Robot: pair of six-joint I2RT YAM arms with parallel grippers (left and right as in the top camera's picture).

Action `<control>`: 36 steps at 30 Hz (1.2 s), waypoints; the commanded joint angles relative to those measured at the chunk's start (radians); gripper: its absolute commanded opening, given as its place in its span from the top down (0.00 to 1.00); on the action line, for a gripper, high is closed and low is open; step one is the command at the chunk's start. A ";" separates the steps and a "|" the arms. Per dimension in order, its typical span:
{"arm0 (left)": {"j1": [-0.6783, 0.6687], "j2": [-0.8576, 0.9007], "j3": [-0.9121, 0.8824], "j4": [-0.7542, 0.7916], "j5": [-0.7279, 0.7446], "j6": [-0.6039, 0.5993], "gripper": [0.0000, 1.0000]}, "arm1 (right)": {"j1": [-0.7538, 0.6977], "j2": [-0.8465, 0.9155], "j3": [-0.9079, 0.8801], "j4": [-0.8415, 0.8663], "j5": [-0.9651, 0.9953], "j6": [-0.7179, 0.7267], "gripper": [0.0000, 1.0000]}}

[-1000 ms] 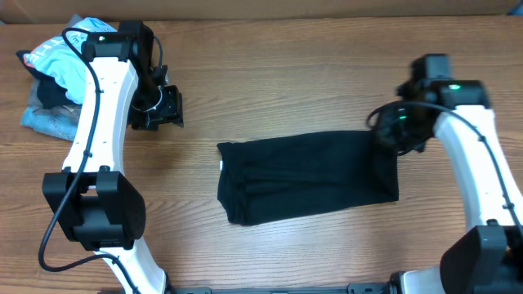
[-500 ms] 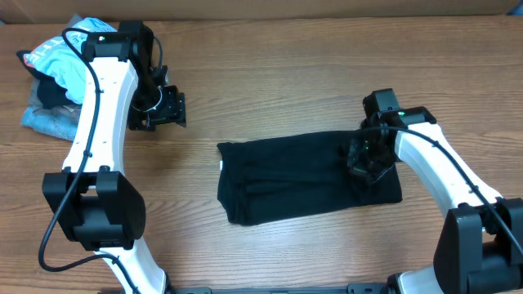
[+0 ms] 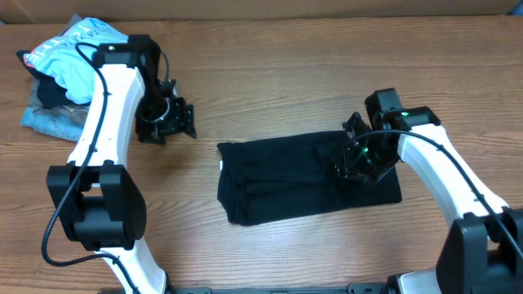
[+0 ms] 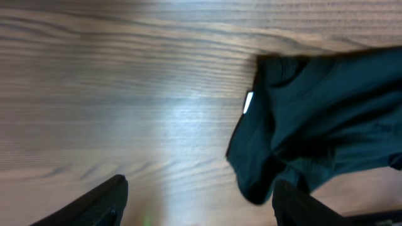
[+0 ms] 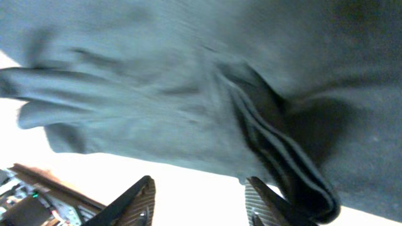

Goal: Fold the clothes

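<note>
The black T-shirt (image 3: 278, 180) lies on the wooden table as a long folded rectangle, with its small white label (image 3: 221, 166) at the left end. My left gripper (image 3: 176, 122) is open and empty, above bare table up and left of the shirt. The left wrist view shows the shirt (image 4: 320, 119), its label (image 4: 249, 102) and my open fingers (image 4: 201, 207). My right gripper (image 3: 351, 159) hangs over the shirt's right part. In the right wrist view its fingers (image 5: 198, 204) are spread with nothing between them, close to a thick folded edge of the shirt (image 5: 282, 157).
A pile of other clothes sits at the far left corner: a light blue printed garment (image 3: 69, 57) on top of grey and denim-blue ones (image 3: 49, 121). The table's back edge (image 3: 327, 16) runs along the top.
My right gripper has moved left from beyond the shirt's right end to over its right part. My left gripper has shifted a little right and down, toward the shirt.
</note>
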 commanded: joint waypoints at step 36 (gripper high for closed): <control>-0.236 -0.002 -0.595 0.438 0.172 -0.109 0.96 | -0.120 -0.075 0.107 0.016 0.127 0.146 0.37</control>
